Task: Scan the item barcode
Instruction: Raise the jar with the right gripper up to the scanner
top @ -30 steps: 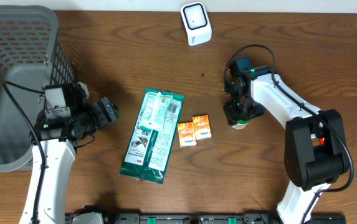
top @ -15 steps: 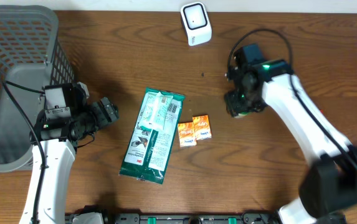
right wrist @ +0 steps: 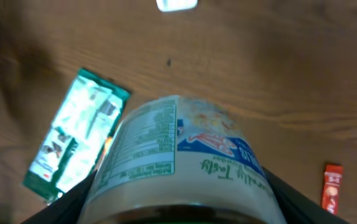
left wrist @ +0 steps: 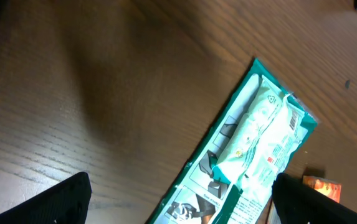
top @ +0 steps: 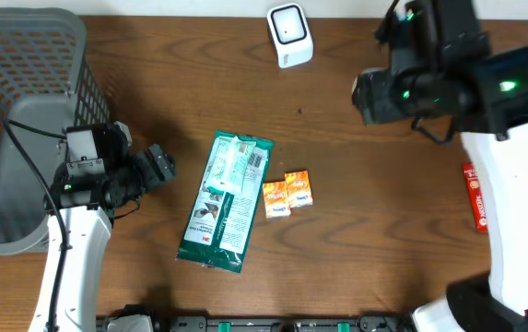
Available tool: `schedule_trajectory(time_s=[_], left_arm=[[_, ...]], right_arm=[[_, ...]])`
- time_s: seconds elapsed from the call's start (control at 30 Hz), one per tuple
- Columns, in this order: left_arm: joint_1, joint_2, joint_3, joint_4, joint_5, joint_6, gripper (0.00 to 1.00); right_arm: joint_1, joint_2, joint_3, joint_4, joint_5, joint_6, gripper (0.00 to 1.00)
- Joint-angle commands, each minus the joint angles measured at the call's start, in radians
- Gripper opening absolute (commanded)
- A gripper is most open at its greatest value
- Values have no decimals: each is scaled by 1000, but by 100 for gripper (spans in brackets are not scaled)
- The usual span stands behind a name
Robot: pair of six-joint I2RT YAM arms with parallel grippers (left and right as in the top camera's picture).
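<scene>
— Around the spot?
— Grey mesh basket (top: 24, 55) at the far left of the worktop (top: 153, 55). Green packet (top: 227, 203) lying flat near the middle, slightly tilted. Two small orange boxes (top: 287, 194) side by side, just beside its right edge. Thin red sachet (top: 475, 195) out at the right, well apart from the rest, at the edge of the white arm in the overhead view.
— Anything in the way?
— Only bare wood between the white scanner (top: 289, 35) at the back edge and the right tool (top: 377, 96). Packet and boxes nearer the front, off that line.
— Left tool (top: 159, 168)?
— Spread wide, gripping nothing. Low beside the basket, pointing toward the packet, apart from it.
— And the right one?
— Partly spread and clamped on the tub (right wrist: 178, 155), one dark finger at each side. Up off the worktop, to the right of the scanner in the overhead view.
— Look of the tub?
— Pale and round, filling the lower middle of the right wrist view. Table of green-printed nutrition figures on the left face. Red-and-blue picture with green lettering, upside down, on the right face. Blurred, so unreadable. Barcode place: cannot tell. Hardly visible from overhead, hidden under the dark tool.
</scene>
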Motion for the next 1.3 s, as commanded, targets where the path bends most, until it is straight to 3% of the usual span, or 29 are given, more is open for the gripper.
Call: schedule_trajectory(time_s=[0.0,0.17,0.47,1.27], left_arm=[[9,5,6,-2,-13,-13,93],[9,5,6,-2,-13,-13,93],[9,5,6,-2,-13,-13,93],[9,5,6,-2,-13,-13,93]], right_arm=[[3,94,177,-43,-5,15,1],[26,184,218,-7,-5,15,1],[28,404,217,208,-27,57,1],[-10,909,217,1156,-162,229,1]])
